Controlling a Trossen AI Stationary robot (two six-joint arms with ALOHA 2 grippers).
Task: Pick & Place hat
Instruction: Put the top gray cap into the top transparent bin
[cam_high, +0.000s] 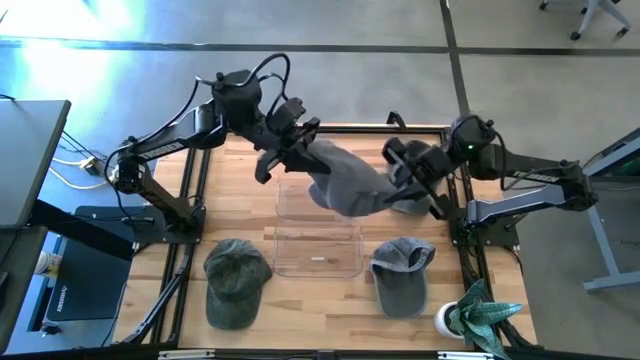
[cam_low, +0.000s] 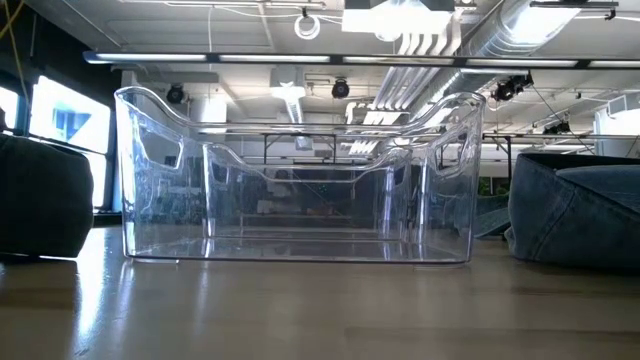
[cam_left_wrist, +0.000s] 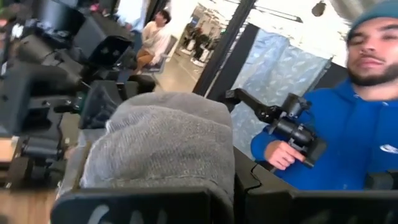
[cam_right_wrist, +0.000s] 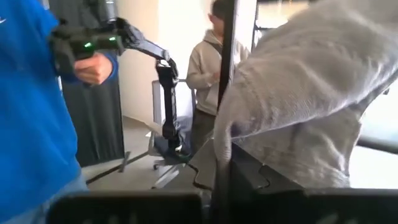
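A grey cloth hat (cam_high: 348, 182) hangs in the air between my two grippers, over the far part of a clear plastic bin (cam_high: 318, 240). My left gripper (cam_high: 294, 150) is shut on the hat's left end, and my right gripper (cam_high: 408, 178) is shut on its right end. Both grippers point level. In the left wrist view the hat (cam_left_wrist: 161, 140) bulges just beyond the fingers. In the right wrist view the hat (cam_right_wrist: 305, 93) fills the picture's right side. The low view shows the bin (cam_low: 300, 180) with caps at its sides, but neither the hat nor a gripper. My left gripper holds the hat by its left edge (cam_left_wrist: 227, 177), pinched between the two fingers, which come level from the table's left. The hat is lifted clear, stretching away toward the other gripper. How many layers it has does not show. My right gripper holds the hat by its right edge (cam_right_wrist: 219, 146), where the cloth runs down between the two fingers. The fingers come level from the table's right. The hat is clear of the table and the bin. The pinch itself is hidden by the fingers.
A dark green cap (cam_high: 236, 275) lies on the table near the front left, and a blue-grey cap (cam_high: 402, 270) near the front right. A potted plant (cam_high: 478, 315) stands at the front right corner. A person in blue holds the handles of the robot's control arms beyond the table.
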